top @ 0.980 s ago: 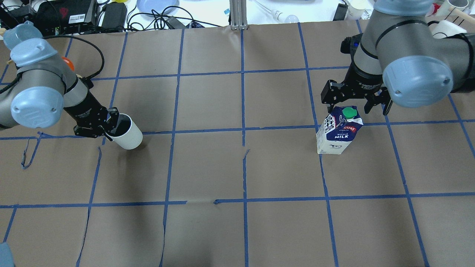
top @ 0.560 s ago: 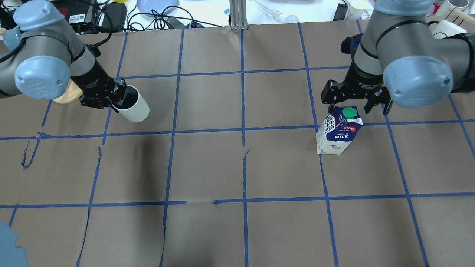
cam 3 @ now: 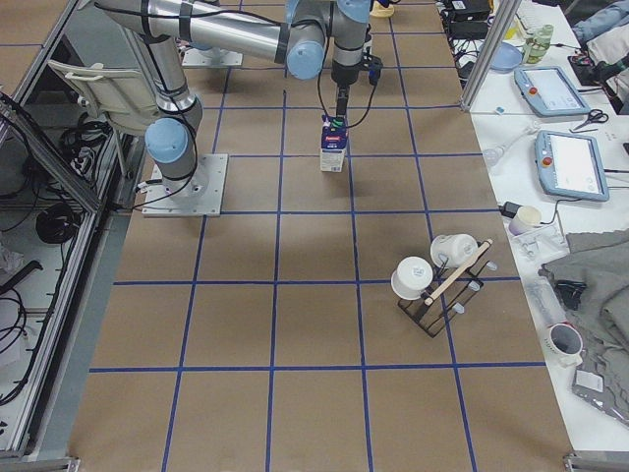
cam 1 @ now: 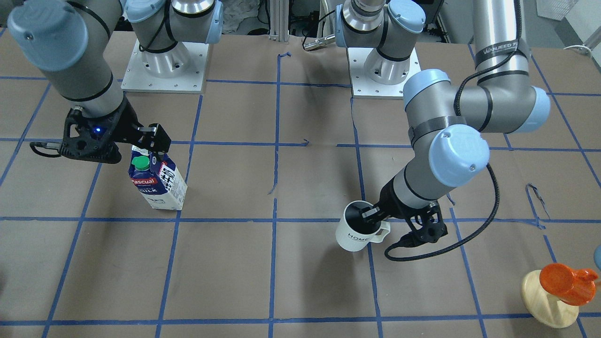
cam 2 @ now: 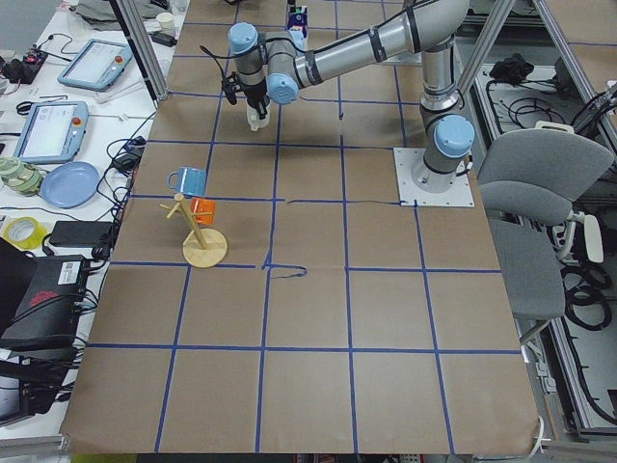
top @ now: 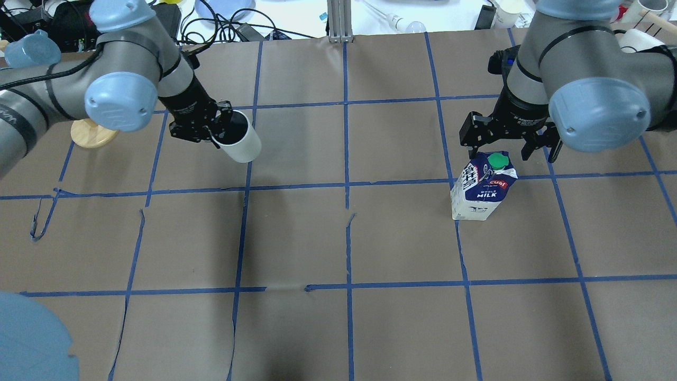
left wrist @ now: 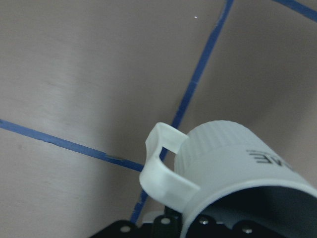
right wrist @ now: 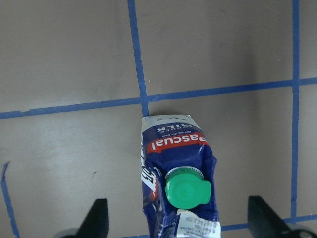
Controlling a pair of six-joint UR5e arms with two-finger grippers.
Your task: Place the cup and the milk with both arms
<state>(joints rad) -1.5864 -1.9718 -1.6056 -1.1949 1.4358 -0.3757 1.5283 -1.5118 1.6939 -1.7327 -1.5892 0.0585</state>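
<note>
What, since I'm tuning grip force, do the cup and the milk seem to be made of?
The cup: probably glazed ceramic; white with a soft sheen, thick wall and moulded handle, though hard plastic isn't ruled out. The milk: printed coated paperboard, judging by the creased, folded gable top. Its green cap looks like ridged plastic.

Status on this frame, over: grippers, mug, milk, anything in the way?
Left gripper shut on white mug rim. Right gripper open over milk carton top; carton upright on table. Wooden mug stand off to the side, apart from both.
</note>
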